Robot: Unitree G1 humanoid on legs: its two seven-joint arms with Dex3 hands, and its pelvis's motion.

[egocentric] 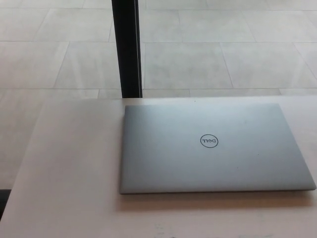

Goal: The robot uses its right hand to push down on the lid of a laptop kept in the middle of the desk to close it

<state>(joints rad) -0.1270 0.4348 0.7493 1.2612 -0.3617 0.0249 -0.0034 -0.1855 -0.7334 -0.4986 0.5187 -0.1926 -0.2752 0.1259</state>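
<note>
Setting: a floor of large pale tiles filled the far half of the view, with thin grout lines running between them; a black vertical post stood on it left of centre, its foot meeting the far edge of the desk.

Surface: a light, matte desk occupied the near half, its far edge running left to right just below the post's foot; its left edge slanted toward the near left corner, where a small dark patch showed beyond it.

Item 1: a silver-grey laptop, lid fully down and lying flat on the desk; placed right of centre, its far left corner just beside the foot of the post, its right near corner reaching almost to the right border of the view; a thin shadow lay along its near edge.

Item 2: a round Dell logo in dark outline, set at the middle of the lid, the letters reading reversed from this side.

Robot: neither the left hand nor the right hand appeared anywhere in the head view; their state could therefore not be told; nothing touched the lid.
</note>
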